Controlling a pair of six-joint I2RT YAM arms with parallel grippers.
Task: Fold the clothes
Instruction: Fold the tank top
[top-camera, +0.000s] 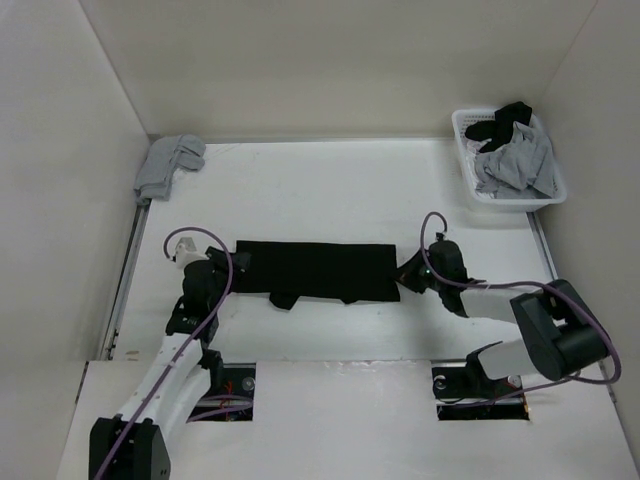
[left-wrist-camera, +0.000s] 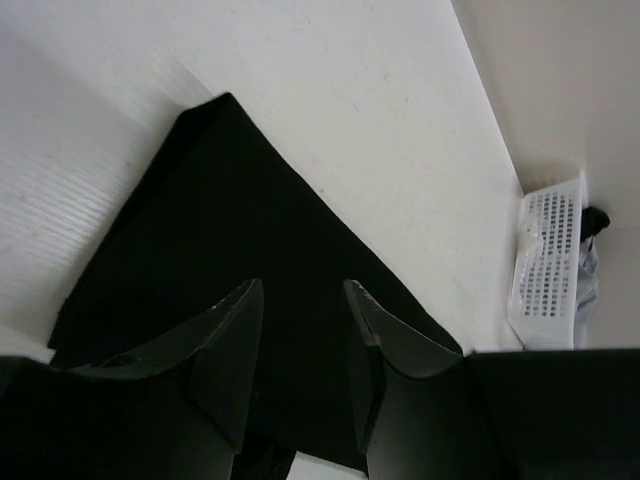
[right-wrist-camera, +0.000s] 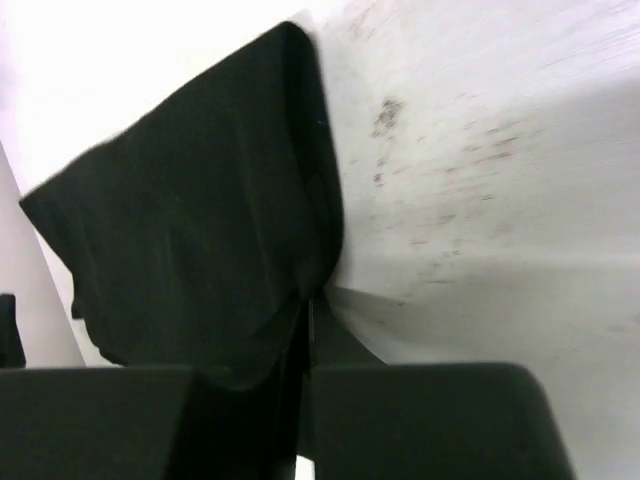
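Observation:
The clothes (top-camera: 315, 270), a plain black garment, lie folded into a long flat strip across the middle of the white table. My left gripper (top-camera: 238, 268) sits over the strip's left end. In the left wrist view its jaws (left-wrist-camera: 302, 290) stand open, with the black fabric (left-wrist-camera: 220, 230) lying under and between them. My right gripper (top-camera: 405, 272) is at the strip's right end. In the right wrist view its jaws (right-wrist-camera: 308, 305) are shut, and the edge of the black cloth (right-wrist-camera: 190, 220) is drawn into them and bunched there.
A small white basket (top-camera: 507, 160) holding grey and black garments stands at the back right; it also shows in the left wrist view (left-wrist-camera: 548, 265). A light grey garment (top-camera: 168, 165) lies in the back left corner. White walls enclose the table on three sides.

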